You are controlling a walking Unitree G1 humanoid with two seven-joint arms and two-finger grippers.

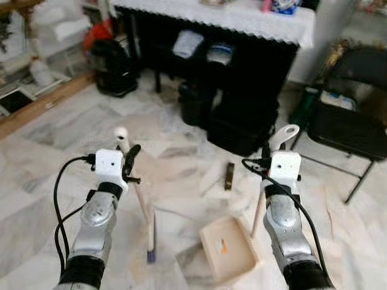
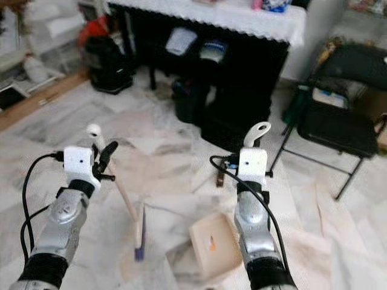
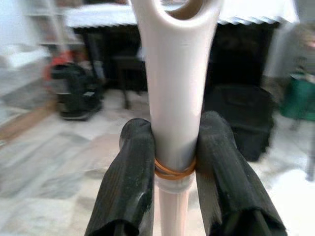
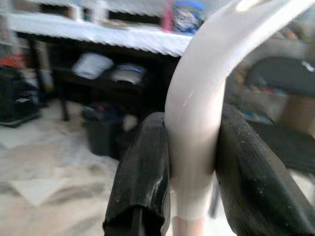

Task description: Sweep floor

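The left gripper (image 3: 173,162) has its jaws pinching the pale broom handle (image 3: 173,88) just below the hanging loop, at an orange rubber band; the broom (image 1: 143,208) slants down from these jaws to its dark head on the marble floor (image 1: 181,163). The right gripper (image 4: 193,162) has its jaws pinching the curved white handle of the dustpan (image 1: 228,248), and the beige pan rests on the floor below and to the left. A small brown piece of debris (image 1: 229,176) lies ahead of the pan, between the 2 tools. To sweep well, I think the pan edge should stay flat on the floor while the broom draws the debris toward it with short, low strokes.
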